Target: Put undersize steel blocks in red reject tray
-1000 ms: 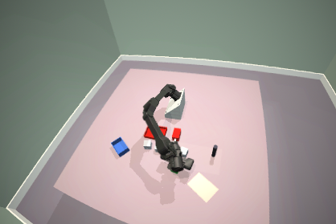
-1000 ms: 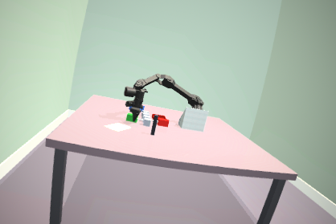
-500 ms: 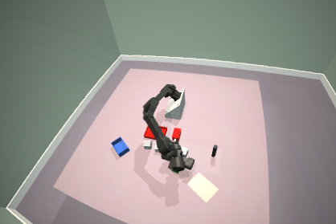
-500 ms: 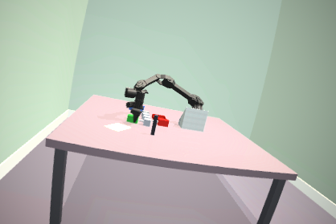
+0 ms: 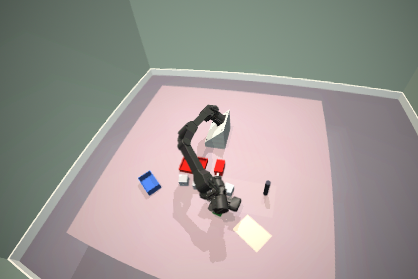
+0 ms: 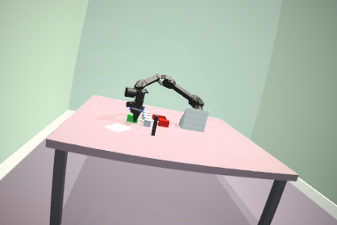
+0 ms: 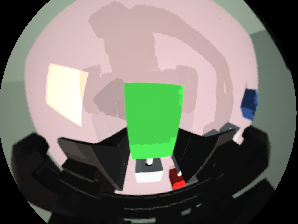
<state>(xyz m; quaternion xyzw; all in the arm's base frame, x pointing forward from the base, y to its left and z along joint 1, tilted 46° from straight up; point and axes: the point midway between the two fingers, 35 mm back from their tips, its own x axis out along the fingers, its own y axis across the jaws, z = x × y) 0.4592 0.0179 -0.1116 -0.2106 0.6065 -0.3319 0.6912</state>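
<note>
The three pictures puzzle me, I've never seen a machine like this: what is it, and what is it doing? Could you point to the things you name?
It is one jointed black arm on a pink table. The top picture looks down from above, the exterior one from the side, and the wrist one from the arm's end, past its dark jaws. They are closed on a green gauge (image 6: 131, 118) (image 7: 154, 117), used for testing holes. Near it lie pale steel blocks (image 5: 183, 180) (image 6: 147, 122), a red tray (image 5: 186, 166) for rejects, a blue tray (image 5: 150, 184), a cream sheet (image 5: 252, 233) (image 6: 118, 127) (image 7: 66, 92) and an upright dark cylinder (image 5: 267, 188) (image 6: 154, 126).
</note>
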